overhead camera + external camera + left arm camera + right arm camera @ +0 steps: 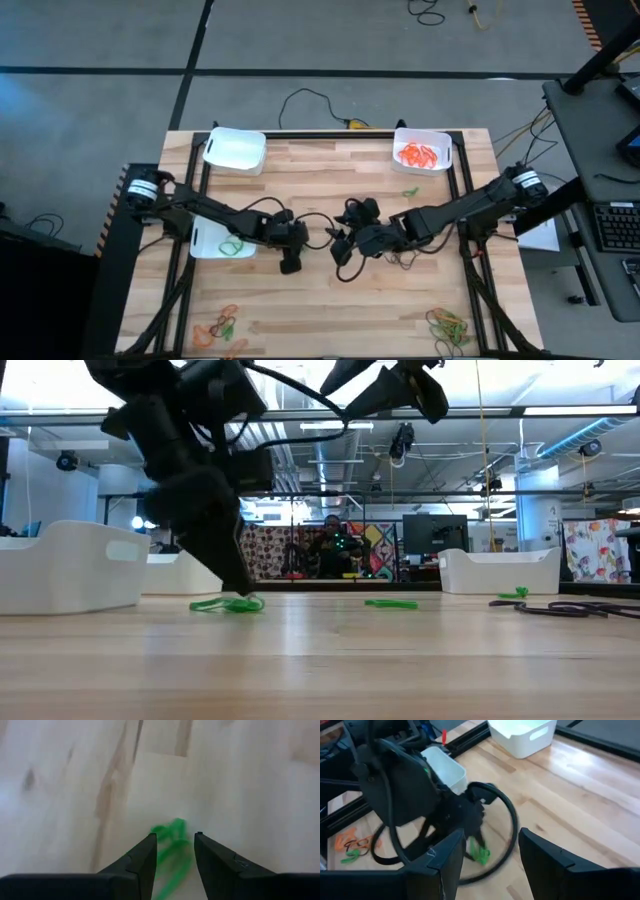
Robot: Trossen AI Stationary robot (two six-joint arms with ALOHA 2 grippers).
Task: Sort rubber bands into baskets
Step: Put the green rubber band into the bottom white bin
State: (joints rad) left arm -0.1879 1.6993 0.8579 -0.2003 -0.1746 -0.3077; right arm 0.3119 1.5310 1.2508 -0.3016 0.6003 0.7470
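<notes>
Straddling a thin green rubber band (170, 840) on the pale wooden surface (75, 780), the left hand (173, 851) stands part-open, gripping nothing; it should press flat down before pinching.

light wooden table (330, 300), three white baskets (236, 148) on it, loose rubber bands (222, 326) near front corners
</notes>
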